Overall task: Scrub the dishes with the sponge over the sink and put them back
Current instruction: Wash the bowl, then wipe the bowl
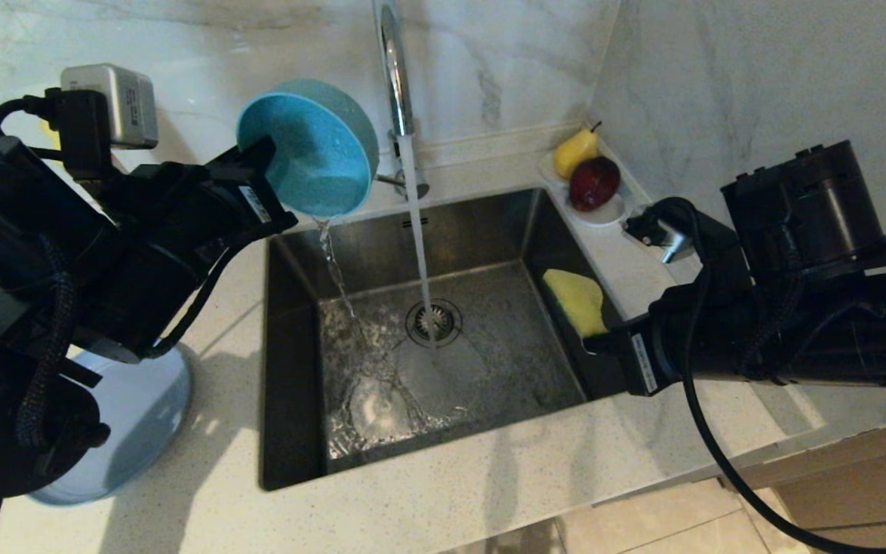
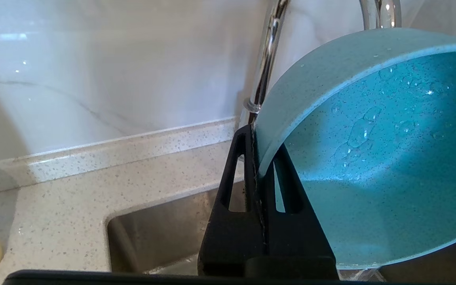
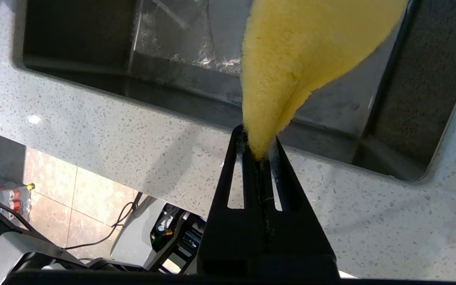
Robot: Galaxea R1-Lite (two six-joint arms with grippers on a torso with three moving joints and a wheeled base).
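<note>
My left gripper (image 1: 278, 181) (image 2: 260, 158) is shut on the rim of the teal-blue bowl (image 1: 312, 146) (image 2: 374, 150), tipped on its side above the sink's (image 1: 289, 369) far left corner; water pours out of it into the basin. My right gripper (image 1: 597, 338) (image 3: 259, 152) is shut on one end of the yellow sponge (image 1: 577, 300) (image 3: 303, 55), held over the sink's right edge. The grey-blue plate (image 1: 139, 415) lies on the counter left of the sink, partly hidden by my left arm. The yellow bowl is out of view.
The chrome tap (image 1: 397, 69) runs, its stream falling onto the drain strainer (image 1: 434, 322). A small white dish with a pear (image 1: 574, 150) and a red fruit (image 1: 594, 183) sits in the back right corner. Marble walls stand behind and to the right.
</note>
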